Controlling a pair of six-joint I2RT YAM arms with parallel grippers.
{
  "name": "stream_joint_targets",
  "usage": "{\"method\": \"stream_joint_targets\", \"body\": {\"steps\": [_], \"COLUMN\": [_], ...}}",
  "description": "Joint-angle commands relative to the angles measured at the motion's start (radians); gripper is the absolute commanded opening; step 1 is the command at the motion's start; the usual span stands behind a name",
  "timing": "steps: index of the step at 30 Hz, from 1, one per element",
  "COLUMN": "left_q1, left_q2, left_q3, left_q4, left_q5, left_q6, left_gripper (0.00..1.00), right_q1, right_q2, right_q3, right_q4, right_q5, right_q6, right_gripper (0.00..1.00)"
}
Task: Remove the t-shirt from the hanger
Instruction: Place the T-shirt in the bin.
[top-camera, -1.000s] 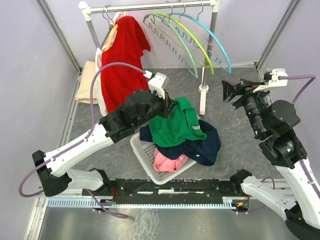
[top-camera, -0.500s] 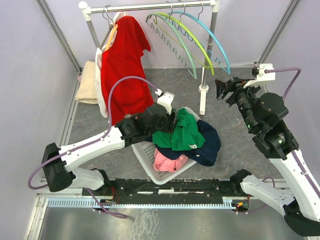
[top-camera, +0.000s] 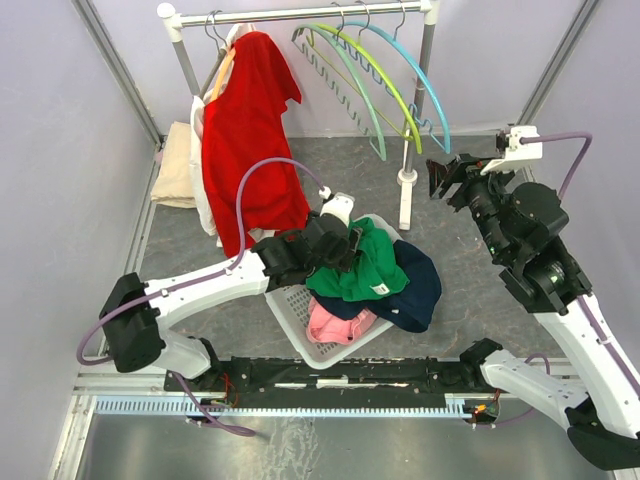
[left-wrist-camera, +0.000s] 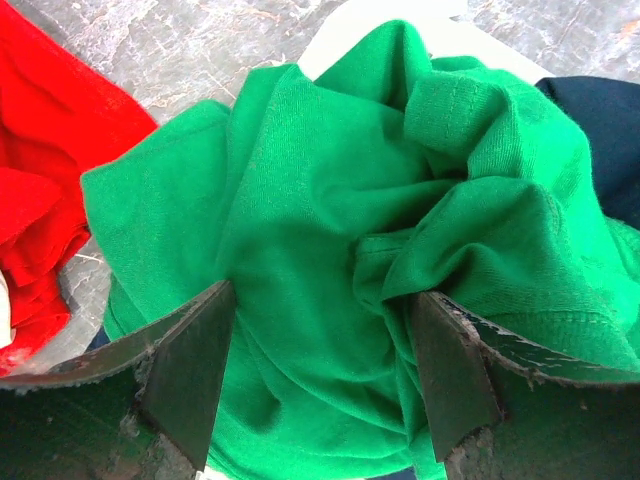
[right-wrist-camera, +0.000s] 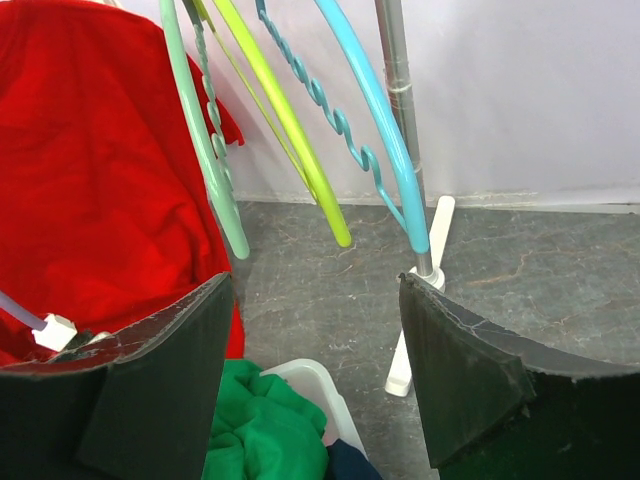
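A red t-shirt (top-camera: 245, 140) hangs on a wooden hanger (top-camera: 222, 72) at the left end of the rail, and it also fills the left of the right wrist view (right-wrist-camera: 100, 180). My left gripper (top-camera: 350, 243) is open just above a crumpled green t-shirt (left-wrist-camera: 330, 200), which lies loose between and below the fingers (left-wrist-camera: 322, 295). The green t-shirt (top-camera: 372, 265) rests on the pile in the white basket (top-camera: 290, 300). Near the rack's right post my right gripper (top-camera: 440, 178) stands open and empty (right-wrist-camera: 315, 280), facing the rack.
Three empty hangers, mint, yellow-green and blue (top-camera: 400, 80), hang at the right of the rail beside the rack post (top-camera: 420, 90). A navy garment (top-camera: 420, 290) and a pink one (top-camera: 335, 325) lie in the basket. A beige cloth (top-camera: 175, 165) sits at the far left.
My left gripper has opened and let go of the green t-shirt, which now lies on the basket pile. The left arm came down. The right arm shifted slightly towards the rack.
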Motion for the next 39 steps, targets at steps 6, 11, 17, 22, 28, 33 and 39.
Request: {"method": "stream_joint_targets", "body": {"steps": [6,11,17,22,28,33,39], "left_q1": [-0.004,-0.005,-0.004,-0.007,-0.018,-0.039,-0.067], "left_q2": [0.047,0.066,0.051,-0.024,-0.123,-0.141,-0.144], "left_q3": [-0.020,-0.034,-0.025,0.052,0.218,0.354,0.448], "left_q4": [-0.002,-0.015,-0.034,-0.054,-0.071,-0.125,-0.175], "left_q5": [-0.029,0.011,0.047,0.078,0.169,0.205,0.259], "left_q6": [-0.043,-0.050,-0.046,0.003,0.073,0.100,0.102], "left_gripper": [0.74,0.52,0.05,0.03,0.03,0.03,0.03], "right_q1": [-0.002,-0.002,-0.002,-0.002,-0.002,-0.001,-0.003], "right_q2": [0.005,-0.004,-0.011,-0.015,-0.032,-0.047,-0.059], "right_q3": [-0.009,-0.015,-0.016,-0.018,-0.025,-0.033,-0.034], "right_q4": [0.043,0.042,0.041,0.043,0.045,0.048,0.040], "right_q5": [-0.009,-0.005,-0.004,-0.003,-0.003,-0.008,-0.010], "right_q6": [-0.011,-0.009,-0.009,-0.006,0.003,0.009,0.013], "right_gripper": [0.75,0.75,0.75,0.75,0.75,0.75,0.75]}}
